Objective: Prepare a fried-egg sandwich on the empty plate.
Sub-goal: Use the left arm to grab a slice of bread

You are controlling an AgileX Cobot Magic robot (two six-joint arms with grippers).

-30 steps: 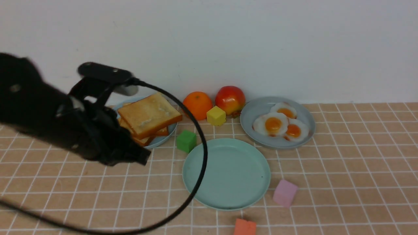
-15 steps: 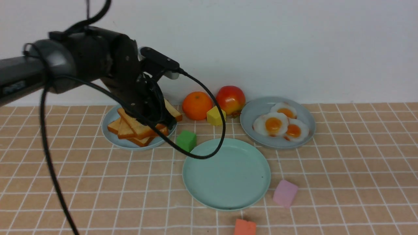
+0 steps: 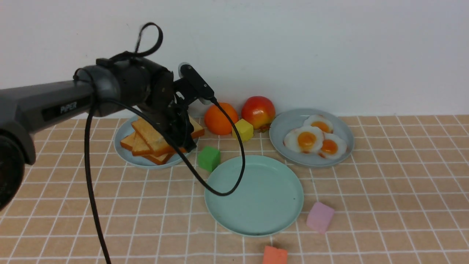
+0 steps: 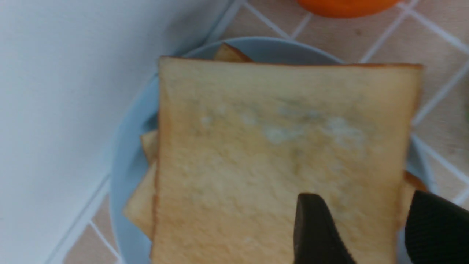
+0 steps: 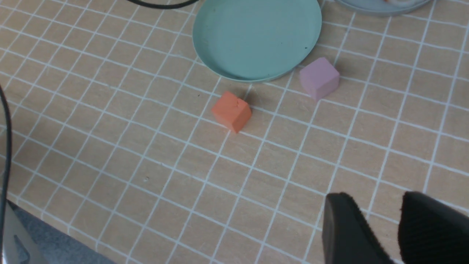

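Note:
Several golden toast slices (image 3: 150, 141) are stacked on a pale blue plate (image 3: 122, 146) at the back left. My left gripper (image 3: 185, 141) is down at the right side of the stack. In the left wrist view the left gripper (image 4: 370, 220) is open: one finger (image 4: 315, 231) lies over the top slice (image 4: 271, 146), the other is just outside its edge. The empty mint-green plate (image 3: 254, 194) sits in the middle. Three fried eggs (image 3: 307, 140) lie on a grey-blue plate (image 3: 284, 126). My right gripper (image 5: 377, 205) hovers narrowly open and empty over bare table, short of the mint-green plate (image 5: 256, 36).
An orange (image 3: 221, 118), an apple (image 3: 258, 111), a yellow cube (image 3: 242, 130) and a green cube (image 3: 209, 158) stand between the plates. A pink cube (image 3: 320, 217) and an orange-red cube (image 3: 274, 255) lie in front of the mint plate. The left arm's cable (image 3: 234, 176) hangs over that plate.
My left arm has swung from the front left up and back over the toast plate, then settled lower with its fingers at the top slice's edge. The toast has not moved.

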